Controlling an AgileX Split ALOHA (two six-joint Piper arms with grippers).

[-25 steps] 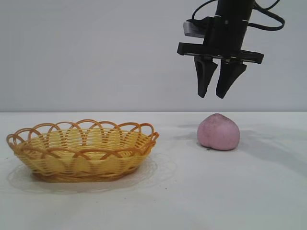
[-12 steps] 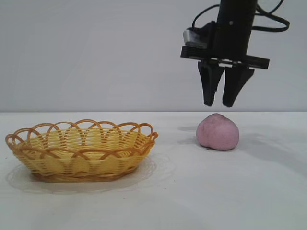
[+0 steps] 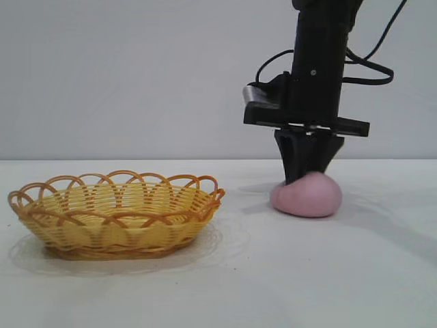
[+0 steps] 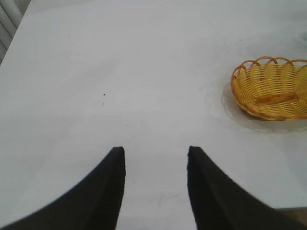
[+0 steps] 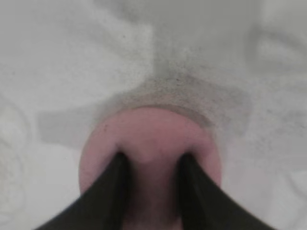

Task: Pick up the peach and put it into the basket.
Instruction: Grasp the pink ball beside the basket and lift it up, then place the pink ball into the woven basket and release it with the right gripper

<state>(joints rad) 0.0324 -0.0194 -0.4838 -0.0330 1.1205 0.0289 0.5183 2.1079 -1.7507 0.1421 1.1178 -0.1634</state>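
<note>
The pale pink peach [image 3: 307,197] lies on the white table to the right of the basket [image 3: 116,213]. My right gripper [image 3: 305,179] has come straight down on it. In the right wrist view the peach [image 5: 151,132] sits under the right gripper [image 5: 152,160], whose two black fingertips [image 5: 120,163] press into its top with a ridge of fruit between them; the jaws stand a little apart, open. The peach looks squashed wider. My left gripper [image 4: 153,151] is open and empty over bare table, away from the basket [image 4: 271,88].
The yellow-tan wicker basket holds nothing and stands on the left of the white table [image 3: 273,273]. A plain grey wall is behind. The left arm does not show in the exterior view.
My right gripper has dropped from well above the peach down onto it, and its tips now dig into the top. The peach has flattened and shifted slightly left. The basket has not moved.
</note>
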